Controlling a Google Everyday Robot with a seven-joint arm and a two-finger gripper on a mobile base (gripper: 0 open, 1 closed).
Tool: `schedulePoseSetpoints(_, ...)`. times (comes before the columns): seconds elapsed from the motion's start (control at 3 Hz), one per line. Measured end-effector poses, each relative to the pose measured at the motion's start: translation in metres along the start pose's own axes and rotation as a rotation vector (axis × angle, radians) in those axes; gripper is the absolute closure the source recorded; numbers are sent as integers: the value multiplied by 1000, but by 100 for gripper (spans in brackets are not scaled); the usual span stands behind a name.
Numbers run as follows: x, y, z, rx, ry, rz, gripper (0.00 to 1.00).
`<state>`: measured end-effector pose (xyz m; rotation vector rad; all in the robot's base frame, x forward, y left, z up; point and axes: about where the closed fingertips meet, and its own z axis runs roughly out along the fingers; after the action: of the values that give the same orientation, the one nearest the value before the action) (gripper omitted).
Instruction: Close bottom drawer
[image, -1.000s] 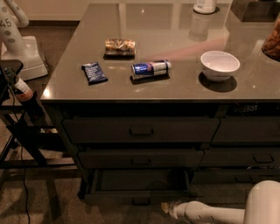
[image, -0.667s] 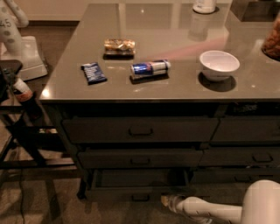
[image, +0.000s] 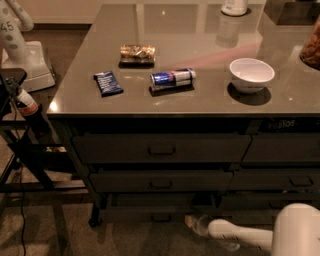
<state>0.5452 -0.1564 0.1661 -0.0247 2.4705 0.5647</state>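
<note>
The bottom drawer (image: 159, 207) is the lowest of a three-drawer stack under the grey counter. It stands pulled out a little, its dark interior showing as a narrow strip above its low front panel, which carries a small dark handle (image: 161, 218). My gripper (image: 192, 223) is at the end of the white arm that reaches in low from the right. It sits just in front of the right part of the drawer's front, close to the floor.
On the countertop (image: 200, 100) lie a blue packet (image: 108, 83), a snack bag (image: 137, 53), a toppled blue can (image: 173, 78) and a white bowl (image: 251, 74). A black stand with a bottle (image: 23, 103) is at the left. Narrower drawers (image: 285, 150) lie to the right.
The drawer's open gap has narrowed as its front moved back toward the cabinet. My gripper and arm have moved inward along with it.
</note>
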Motion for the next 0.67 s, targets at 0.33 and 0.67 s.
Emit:
schedulePoseSetpoints(0.33, 1, 0, -1, 0, -1, 0, 100)
schedulePoseSetpoints(0.67, -8, -3, 5, 11, -36, 22, 100)
